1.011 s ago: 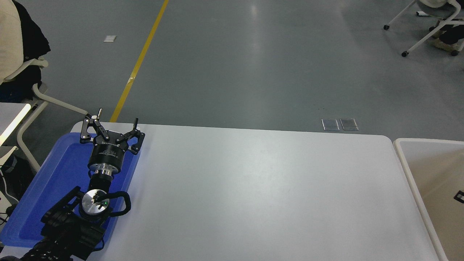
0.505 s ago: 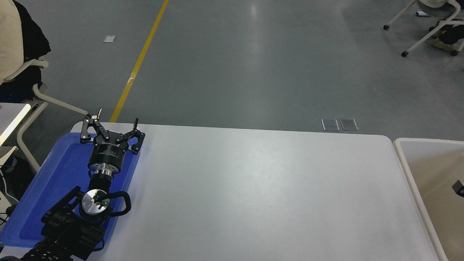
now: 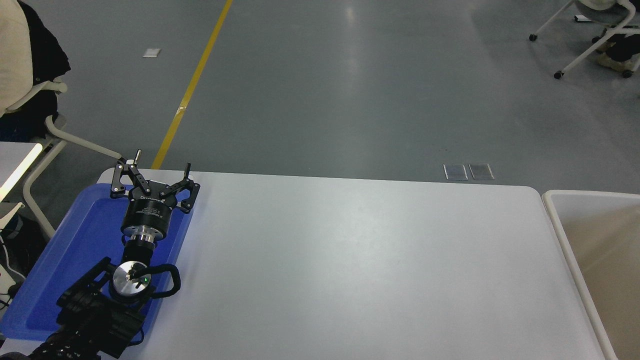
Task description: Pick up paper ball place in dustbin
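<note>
The white dustbin point(image 3: 560, 220) stands off the table's right end, only its left part in view, its beige inside showing nothing. The paper ball is not in view. My left gripper point(image 3: 161, 165) is open and empty, parked over the far end of the blue tray at the lower left. My right arm and gripper are out of view.
A shallow blue tray point(image 3: 65, 250) lies on the white table's point(image 3: 350, 260) left end under the left arm. A seated person and chair point(image 3: 25, 75) are at the upper left. Another wheeled chair point(image 3: 595, 40) is at the upper right.
A dark piece of the right gripper, seen inside the dustbin at the right edge, has moved out of the picture. The left arm has not moved.
</note>
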